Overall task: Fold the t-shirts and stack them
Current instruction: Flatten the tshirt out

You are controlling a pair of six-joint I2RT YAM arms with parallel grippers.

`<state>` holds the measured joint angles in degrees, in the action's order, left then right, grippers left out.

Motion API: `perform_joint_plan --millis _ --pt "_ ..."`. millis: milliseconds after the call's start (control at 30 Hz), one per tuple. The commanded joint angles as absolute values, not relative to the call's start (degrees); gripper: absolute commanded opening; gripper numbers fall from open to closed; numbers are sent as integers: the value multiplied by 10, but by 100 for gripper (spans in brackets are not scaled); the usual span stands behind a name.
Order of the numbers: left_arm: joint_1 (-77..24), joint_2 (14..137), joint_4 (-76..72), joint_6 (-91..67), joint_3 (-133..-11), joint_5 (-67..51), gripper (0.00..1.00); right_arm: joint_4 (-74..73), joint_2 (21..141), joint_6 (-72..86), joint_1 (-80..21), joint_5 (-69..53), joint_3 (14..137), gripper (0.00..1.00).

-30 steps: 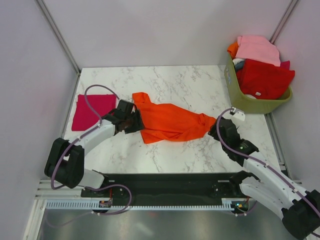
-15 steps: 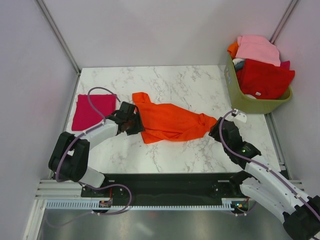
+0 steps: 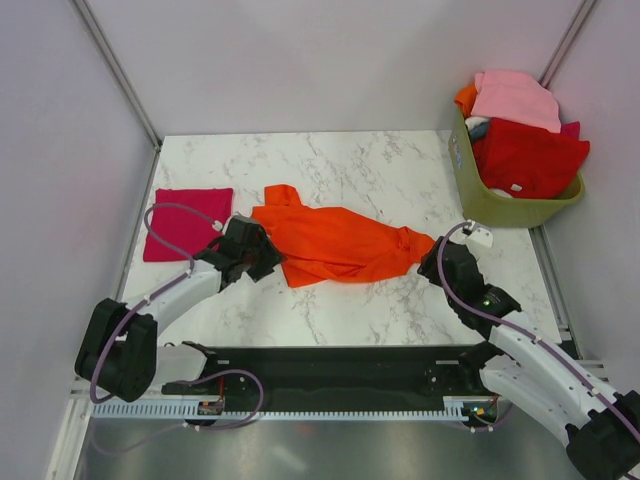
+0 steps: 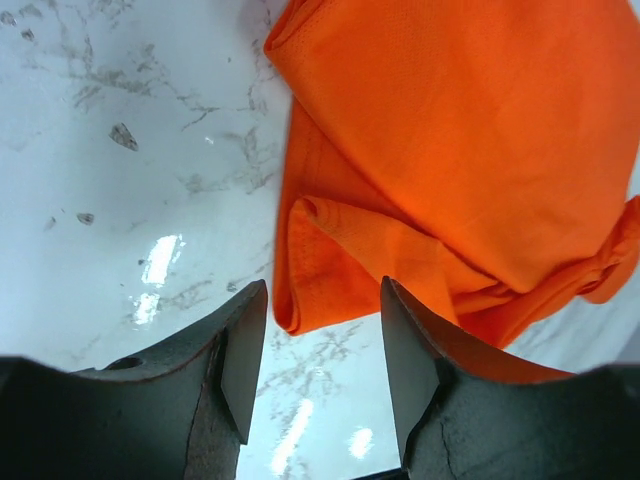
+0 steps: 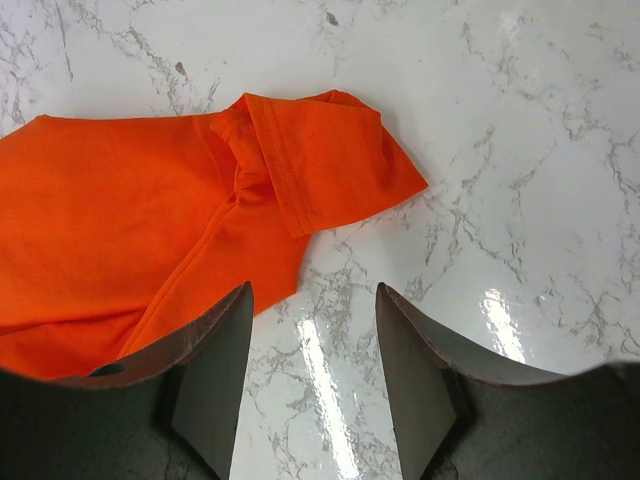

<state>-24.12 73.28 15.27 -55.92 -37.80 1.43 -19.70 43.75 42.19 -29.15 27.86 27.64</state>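
Progress: part done | red tee [image 3: 188, 223] folded flat, far left | orange tee [image 3: 340, 245] bunched between left gripper [image 4: 322, 330] and right gripper [image 5: 312, 340], both spread wide, empty | I must fold and stack it

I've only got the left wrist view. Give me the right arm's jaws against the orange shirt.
Observer: The right gripper is at the orange t-shirt's right-hand sleeve, jaws open, gripping nothing.
Operator: Now locate the other shirt.
Observer: The crimson t-shirt lies folded square by the table's left edge, apart from the orange one.
Operator: Report anything else out there.
Observer: A green basket heaped with clothes stands at the far right corner.
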Motion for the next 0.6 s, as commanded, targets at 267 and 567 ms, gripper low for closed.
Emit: perform_joint_plan --millis 267,567 --pt "-239 694 139 -817 -347 34 56 -183 419 420 -292 281 267 60" --pt "-239 737 135 -845 -372 47 52 -186 415 419 -293 286 265 60"
